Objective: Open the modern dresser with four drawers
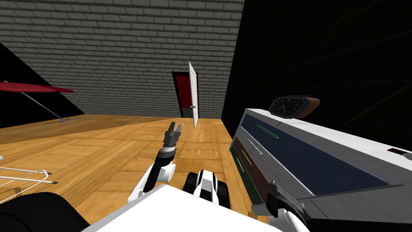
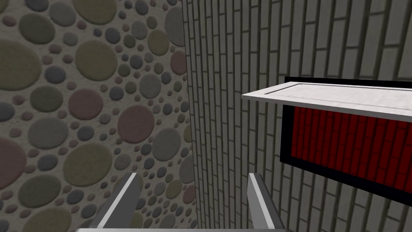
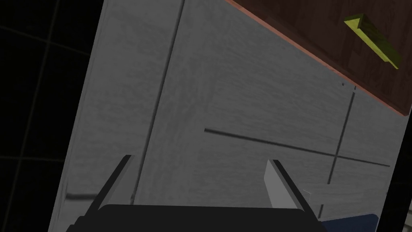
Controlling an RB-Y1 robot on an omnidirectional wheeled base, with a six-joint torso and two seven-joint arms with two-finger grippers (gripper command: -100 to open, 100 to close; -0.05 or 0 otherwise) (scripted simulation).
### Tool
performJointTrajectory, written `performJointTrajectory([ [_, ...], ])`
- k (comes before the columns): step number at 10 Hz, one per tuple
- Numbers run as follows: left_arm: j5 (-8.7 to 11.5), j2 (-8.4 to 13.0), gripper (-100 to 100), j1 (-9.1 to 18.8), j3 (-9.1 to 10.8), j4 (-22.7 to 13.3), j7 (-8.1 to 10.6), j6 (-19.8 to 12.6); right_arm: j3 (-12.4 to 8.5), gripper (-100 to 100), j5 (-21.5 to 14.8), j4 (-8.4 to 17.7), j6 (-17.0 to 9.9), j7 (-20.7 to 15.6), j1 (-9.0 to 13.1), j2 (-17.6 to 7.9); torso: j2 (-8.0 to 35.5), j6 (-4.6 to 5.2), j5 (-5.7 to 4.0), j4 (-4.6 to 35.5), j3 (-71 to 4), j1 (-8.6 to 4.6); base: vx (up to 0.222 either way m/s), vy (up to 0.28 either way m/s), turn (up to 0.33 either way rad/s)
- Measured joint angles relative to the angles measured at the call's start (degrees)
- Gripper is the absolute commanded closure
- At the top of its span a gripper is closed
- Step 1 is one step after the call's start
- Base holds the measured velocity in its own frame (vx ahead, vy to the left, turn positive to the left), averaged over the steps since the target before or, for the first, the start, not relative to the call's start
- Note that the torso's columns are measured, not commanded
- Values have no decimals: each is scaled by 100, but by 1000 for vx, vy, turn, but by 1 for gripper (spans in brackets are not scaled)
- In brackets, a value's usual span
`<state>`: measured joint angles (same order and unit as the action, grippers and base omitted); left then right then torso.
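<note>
Dresser at right edge of the head view, open floor to its left.
The dresser slants across the lower right, drawer fronts facing the bare floor, a black area behind it. The right fingers stand wide apart, empty, close to its grey panel beside the brown drawer. The left fingers are wide too, empty, mid-frame above the floor.

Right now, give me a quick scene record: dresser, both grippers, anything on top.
dresser: at my right, navy front uppermost
green handle: on the navy front
yellow handle: on the brown drawer
on top: clock
right gripper: open, empty, facing the dresser's grey panel, beside the brown drawer
left gripper: open, empty, raised over the wood floor
door: white, ajar, far wall
</note>
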<state>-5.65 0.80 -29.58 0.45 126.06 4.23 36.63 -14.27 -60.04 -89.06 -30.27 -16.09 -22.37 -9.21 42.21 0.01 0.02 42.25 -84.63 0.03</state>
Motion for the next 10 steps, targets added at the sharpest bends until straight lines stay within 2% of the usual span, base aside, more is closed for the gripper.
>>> performJointTrajectory([
  [2,0,0,0,0,0,0,0,0,-100,-100,-417,358,-283,-39,107,24,1,-2,-3,2,3,-5,132,62,103],
  [7,0,0,0,0,0,0,0,0,-279,-100,-918,924,-866,-276,340,-54,14,-1,-2,5,10,-1,130,54,111],
  [8,0,0,0,0,0,0,0,0,-321,-100,-1078,1086,-1015,-321,412,-69,8,-2,-1,4,7,0,165,47,142],
  [10,0,0,0,-1,0,0,0,0,-398,-100,-1338,1235,-1346,-520,464,-53,-9,-1,-3,-2,-4,-6,203,33,127],
])
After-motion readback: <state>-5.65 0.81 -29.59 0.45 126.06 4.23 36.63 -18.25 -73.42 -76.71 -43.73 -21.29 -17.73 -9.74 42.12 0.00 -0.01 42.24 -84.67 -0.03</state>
